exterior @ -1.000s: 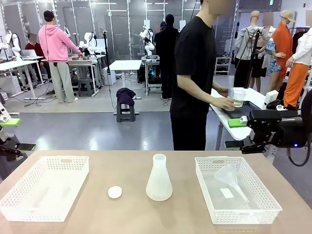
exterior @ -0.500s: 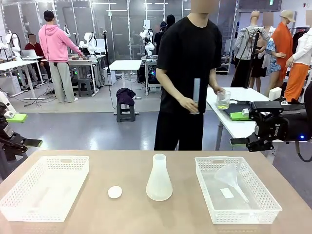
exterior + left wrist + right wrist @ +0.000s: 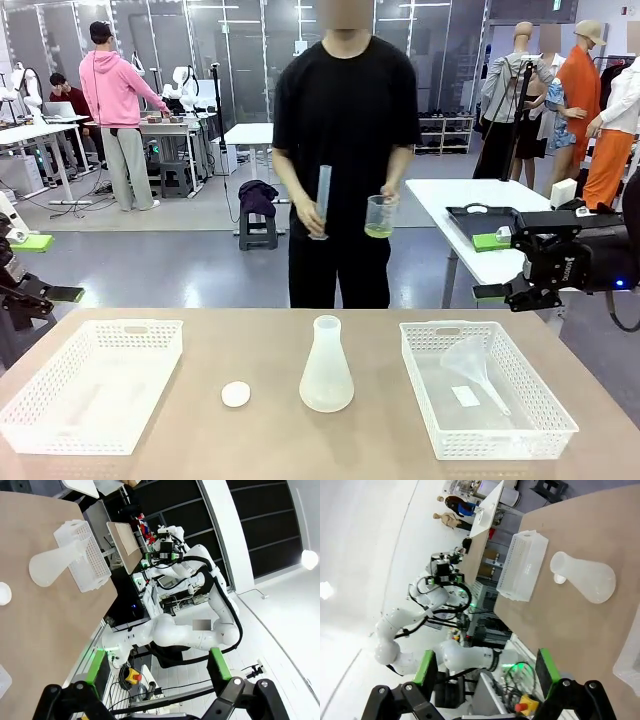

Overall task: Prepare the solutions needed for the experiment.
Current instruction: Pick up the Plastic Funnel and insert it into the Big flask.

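Space is seen between the two green-padded black fingers of the left gripper [image 3: 48, 268], which is held wide apart and empty, well to the left of the flask [image 3: 327, 365] and off the table's [image 3: 270, 440] edge. The right gripper [image 3: 487, 267] is likewise spread apart with nothing between its pads, and it is held well to the right of the flask and beyond it.

The solutions [image 3: 379, 231] are seen as a shallow, clear, pale yellow-green layer at the bottom of a transparent beaker [image 3: 380, 212]. The beaker is held upright in one hand [image 3: 391, 193] of the person [image 3: 346, 140] who is stood beyond the flask at the far side. A tall, narrow, clear cylinder [image 3: 322, 200] is gripped in the other hand [image 3: 309, 214], just beside the beaker.

The flask is conical, of frosted translucent plastic, with a wide base and an open neck, and it is stood upright at the middle of the matte tan table. A small white round disc [image 3: 236, 394] is laid flat just left of it. A white perforated plastic basket [image 3: 130, 325] is set farther left, and a second one [image 3: 480, 328] to the right, in which a translucent funnel [image 3: 470, 365] is laid on its side.
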